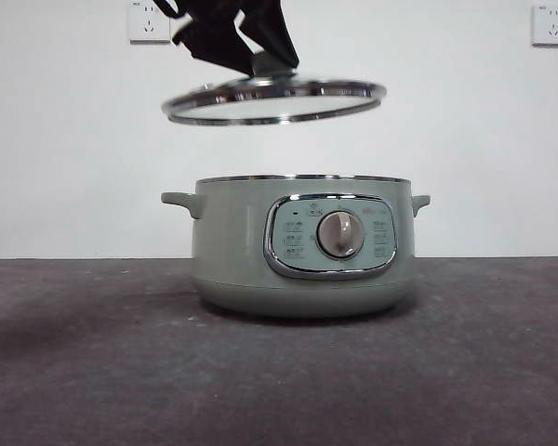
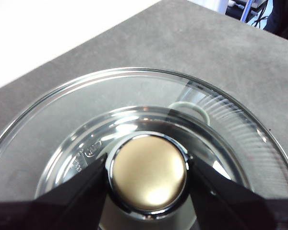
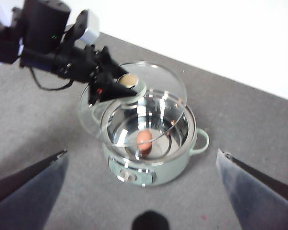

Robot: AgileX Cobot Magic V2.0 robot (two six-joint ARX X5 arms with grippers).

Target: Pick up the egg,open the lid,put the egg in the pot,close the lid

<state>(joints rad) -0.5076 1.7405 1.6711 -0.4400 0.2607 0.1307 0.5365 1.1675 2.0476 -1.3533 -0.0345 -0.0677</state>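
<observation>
Two wall sockets (image 1: 149, 20) sit high on the white wall (image 1: 74, 139) behind the setup, one near each top corner of the front view; nothing else stands on the table beside the pot. Nothing blocks the pot's open mouth except the raised lid above it.

Left gripper (image 2: 149, 173): jaws pressed against either side of the lid's knob (image 2: 149, 172), pinching it. Lid (image 1: 274, 100) held in the air above the pot (image 1: 302, 246), clear of the rim, slightly tilted. In the right wrist view the lid (image 3: 134, 103) hangs over the pot's far-left side, partly overlapping the opening.

Egg (image 3: 144, 139): orange-brown, lying on the shiny metal floor inside the pot (image 3: 153, 139), seen through the open mouth, roughly central. Not visible from the front; the pot wall hides it.

Right gripper (image 3: 144, 191): jaws spread wide, holding nothing, high above the table and looking down on the pot.

Pot: upright, control panel and grey dial (image 1: 340, 233) facing the front camera, one small handle on each side.

Surface: dark grey, matte, finely speckled tabletop (image 1: 93, 372); a soft shadow lies under the pot. The table's back edge meets the plain white wall.
</observation>
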